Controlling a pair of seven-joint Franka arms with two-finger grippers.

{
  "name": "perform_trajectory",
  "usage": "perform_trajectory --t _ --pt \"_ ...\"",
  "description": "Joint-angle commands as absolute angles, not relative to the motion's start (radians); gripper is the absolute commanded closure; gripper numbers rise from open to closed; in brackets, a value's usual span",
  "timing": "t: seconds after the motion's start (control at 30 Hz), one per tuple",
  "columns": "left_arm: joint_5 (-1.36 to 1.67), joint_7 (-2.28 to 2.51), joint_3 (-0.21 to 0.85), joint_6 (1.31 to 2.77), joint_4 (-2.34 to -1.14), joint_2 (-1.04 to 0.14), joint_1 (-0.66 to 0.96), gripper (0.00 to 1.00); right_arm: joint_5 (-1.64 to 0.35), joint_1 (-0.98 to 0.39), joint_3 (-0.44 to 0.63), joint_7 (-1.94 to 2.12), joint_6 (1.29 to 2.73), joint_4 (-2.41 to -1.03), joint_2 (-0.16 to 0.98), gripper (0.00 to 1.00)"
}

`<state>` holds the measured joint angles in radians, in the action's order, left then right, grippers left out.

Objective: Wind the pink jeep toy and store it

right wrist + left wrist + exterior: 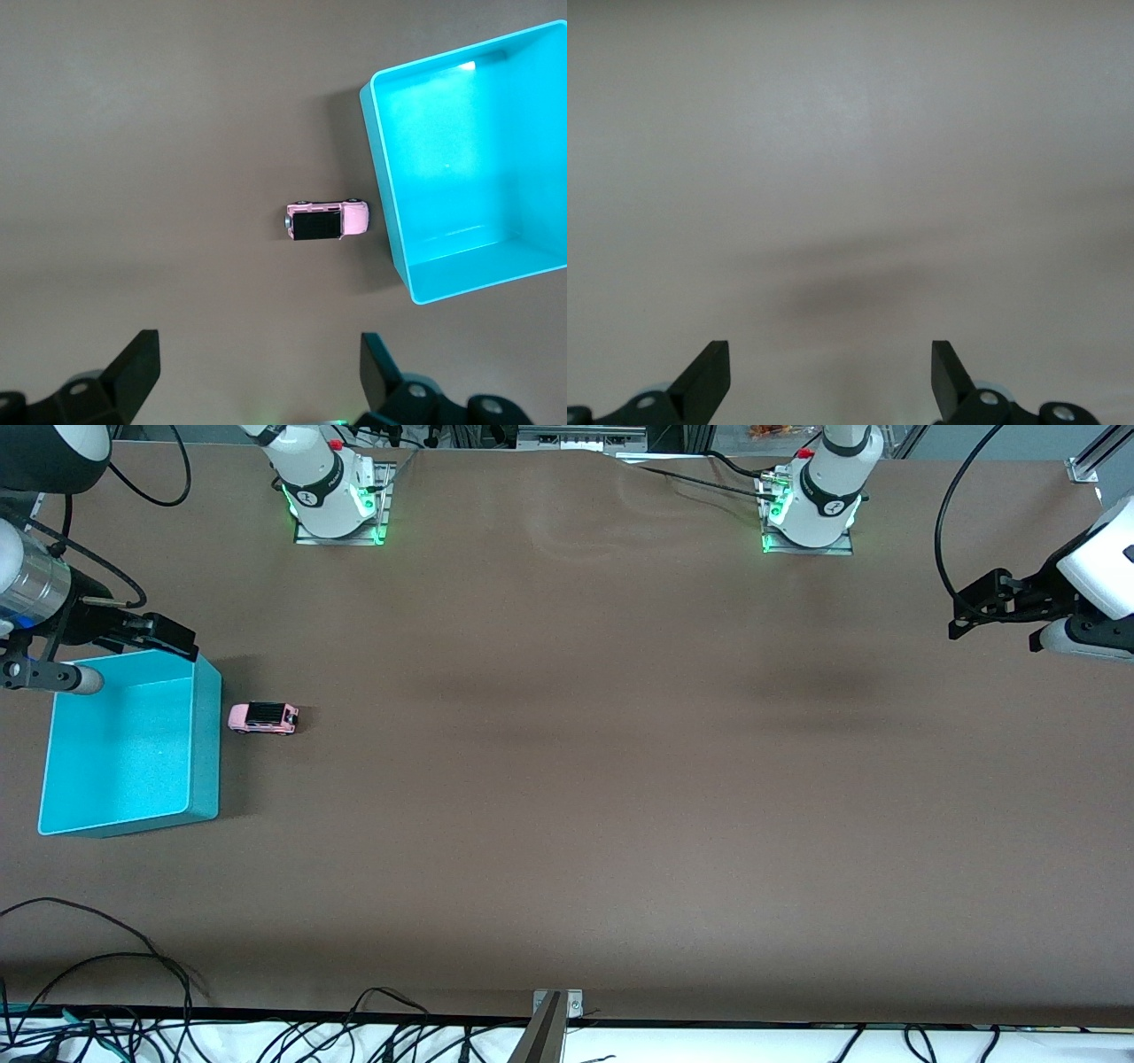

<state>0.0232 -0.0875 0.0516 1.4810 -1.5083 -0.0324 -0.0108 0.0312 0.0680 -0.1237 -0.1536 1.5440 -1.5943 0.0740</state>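
The pink jeep toy [264, 717] [325, 221], tiny with a black roof, rests on its wheels on the brown table just beside the turquoise bin [205, 735] [383, 181], on the side toward the table's middle. The bin holds nothing. My right gripper [177, 638] [260, 367] hangs high over bare table on the jeep's side of the bin, open and holding nothing. My left gripper [961, 615] [831, 372] waits high over bare table at the left arm's end, also open and holding nothing. The left wrist view shows only table.
The two arm bases [337, 496] [811, 505] stand along the table's edge by the robots. Loose black cables [106, 974] lie along the edge closest to the front camera, next to a small metal bracket [554, 1010].
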Motion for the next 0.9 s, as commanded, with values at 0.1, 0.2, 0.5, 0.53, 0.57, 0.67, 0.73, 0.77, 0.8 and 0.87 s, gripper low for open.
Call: perform_trajectory --t 0.1,0.2,0.5,0.53,0.57,0.67,0.73,0.77,0.8,0.87 --pt "0.02 -0.083 0.052 1.459 -1.48 -0.046 -0.011 0.0 0.035 0.064 -0.121 -0.164 1.589 -1.591 0.087 0.0" --pt "0.02 -0.083 0.052 1.459 -1.482 -0.046 -0.014 0.0 0.032 0.066 -0.123 -0.164 1.618 -1.615 0.091 0.0" --pt "0.02 -0.083 0.052 1.459 -1.483 -0.046 -0.015 0.0 0.018 0.064 -0.123 -0.164 1.822 -1.785 0.086 0.0" --pt "0.02 -0.083 0.052 1.459 -1.483 -0.046 -0.015 0.0 0.018 0.064 -0.123 -0.163 1.842 -1.801 0.086 0.0" --pt "0.02 -0.083 0.052 1.459 -1.483 -0.046 -0.017 0.0 0.018 0.064 -0.123 -0.163 1.861 -1.816 0.087 0.0" --pt "0.02 -0.083 0.052 1.459 -1.483 -0.046 -0.017 0.0 0.018 0.064 -0.123 -0.163 1.913 -1.856 0.089 0.0" --pt "0.02 -0.083 0.052 1.459 -1.483 -0.046 -0.017 0.0 0.018 0.064 -0.123 -0.163 1.953 -1.888 0.091 0.0" --pt "0.02 -0.084 0.052 1.459 -1.483 -0.046 -0.017 0.0 0.018 0.064 -0.123 -0.163 1.977 -1.91 0.091 0.0" --pt "0.02 -0.083 0.052 1.459 -1.483 -0.046 -0.017 0.0 0.018 0.064 -0.123 -0.163 1.996 -1.925 0.092 0.0" --pt "0.02 -0.083 0.052 1.459 -1.482 -0.046 -0.017 0.0 0.02 0.064 -0.121 -0.161 2.034 -1.956 0.097 0.0"
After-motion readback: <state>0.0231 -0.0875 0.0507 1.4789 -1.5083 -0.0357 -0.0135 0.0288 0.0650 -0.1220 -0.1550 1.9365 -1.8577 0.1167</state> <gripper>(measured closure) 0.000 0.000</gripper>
